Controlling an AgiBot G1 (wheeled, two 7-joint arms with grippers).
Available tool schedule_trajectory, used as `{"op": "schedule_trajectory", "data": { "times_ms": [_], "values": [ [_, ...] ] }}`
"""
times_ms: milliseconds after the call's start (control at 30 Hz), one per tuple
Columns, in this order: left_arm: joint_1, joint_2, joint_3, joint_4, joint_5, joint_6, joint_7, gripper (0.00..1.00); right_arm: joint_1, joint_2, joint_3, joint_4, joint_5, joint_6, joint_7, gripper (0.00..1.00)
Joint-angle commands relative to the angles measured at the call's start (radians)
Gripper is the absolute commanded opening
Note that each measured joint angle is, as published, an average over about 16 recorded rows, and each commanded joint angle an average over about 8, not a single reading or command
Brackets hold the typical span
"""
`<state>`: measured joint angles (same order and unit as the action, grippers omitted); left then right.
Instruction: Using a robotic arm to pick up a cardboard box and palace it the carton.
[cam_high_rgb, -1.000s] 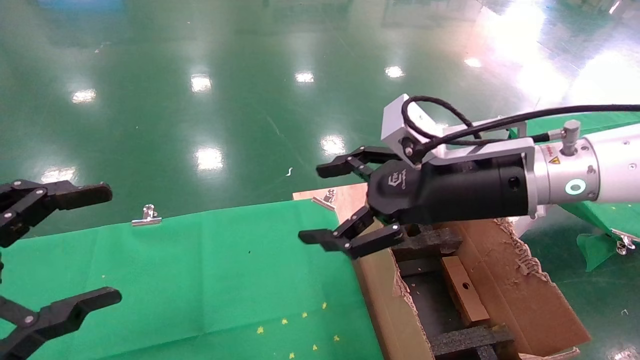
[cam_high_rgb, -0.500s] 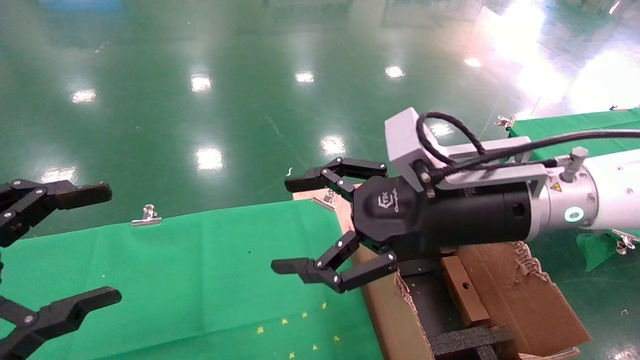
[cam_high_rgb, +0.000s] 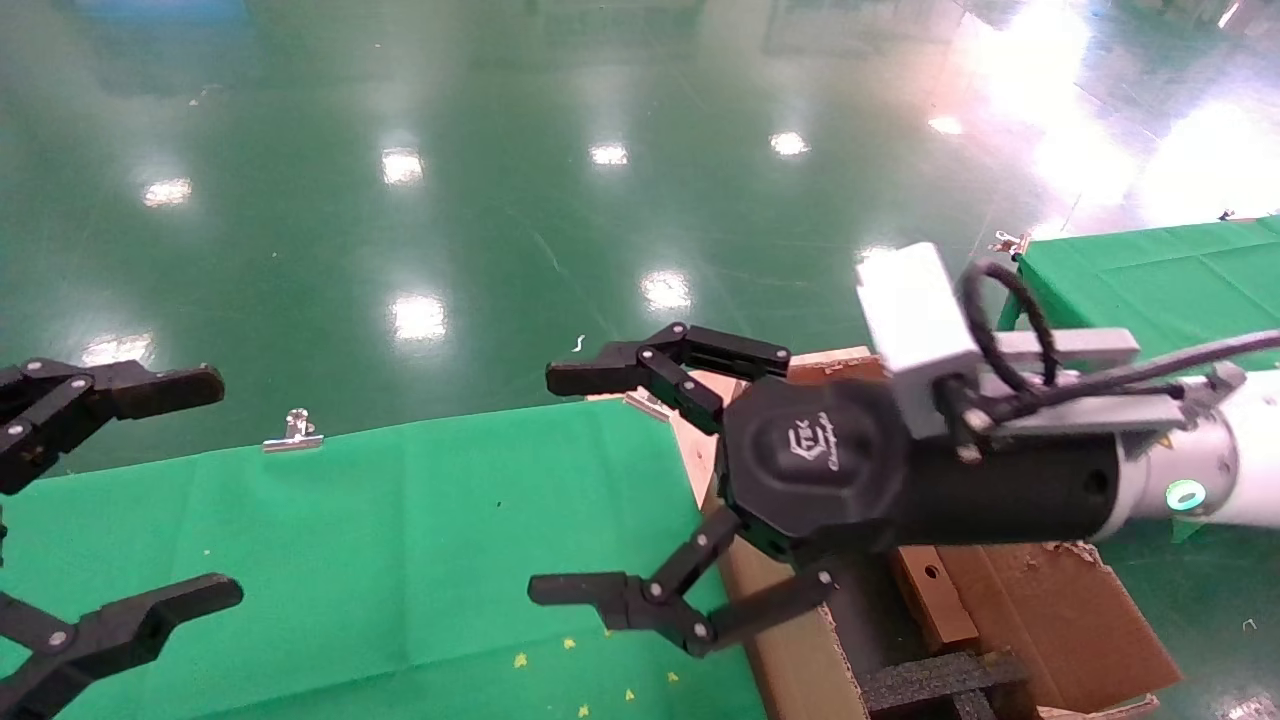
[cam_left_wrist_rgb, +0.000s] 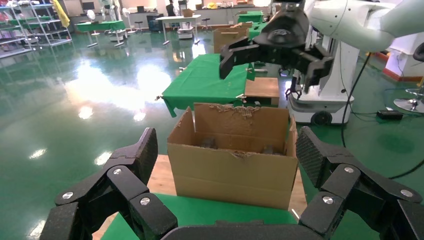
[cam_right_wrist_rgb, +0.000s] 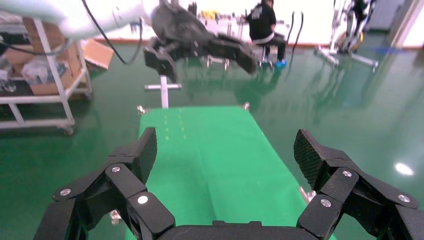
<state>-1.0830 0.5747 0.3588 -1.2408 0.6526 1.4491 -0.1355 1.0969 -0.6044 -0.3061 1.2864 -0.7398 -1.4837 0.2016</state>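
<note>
My right robotic arm's gripper (cam_high_rgb: 555, 484) is open and empty, held in the air over the edge of the green table, just left of the carton (cam_high_rgb: 1050, 620). The small cardboard box (cam_high_rgb: 930, 595), with its round hole up, lies inside the carton beside black foam inserts (cam_high_rgb: 940, 680). The arm hides the carton's far part. My left gripper (cam_high_rgb: 215, 486) is open and empty at the far left. The left wrist view looks between its open fingers (cam_left_wrist_rgb: 147, 150) at the carton (cam_left_wrist_rgb: 232, 172), with the right gripper (cam_left_wrist_rgb: 270, 50) above it. The right wrist view shows open fingers (cam_right_wrist_rgb: 305, 152) over the green cloth (cam_right_wrist_rgb: 215, 150).
The green-clothed table (cam_high_rgb: 400, 520) is held by metal clips (cam_high_rgb: 293, 432) at its far edge. A second green table (cam_high_rgb: 1150, 270) stands at the right. Glossy green floor lies around. A white robot base (cam_left_wrist_rgb: 325, 95) stands behind the carton.
My right gripper has moved from above the carton leftward and nearer, out over the green table's edge, and its fingers have stayed wide open. The small box stays in the carton. The left gripper has not moved.
</note>
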Motion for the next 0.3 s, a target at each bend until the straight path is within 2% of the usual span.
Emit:
{"op": "schedule_trajectory", "data": {
  "times_ms": [33, 300],
  "values": [
    [0.0, 0.0, 0.0, 0.0, 0.0, 0.0, 0.0, 1.0, -0.03, -0.009, 0.036, -0.003, 0.013, -0.016, -0.017, 1.0],
    [0.0, 0.0, 0.0, 0.0, 0.0, 0.0, 0.0, 1.0, -0.05, -0.015, 0.059, -0.006, 0.024, -0.027, -0.025, 1.0]
  ]
}}
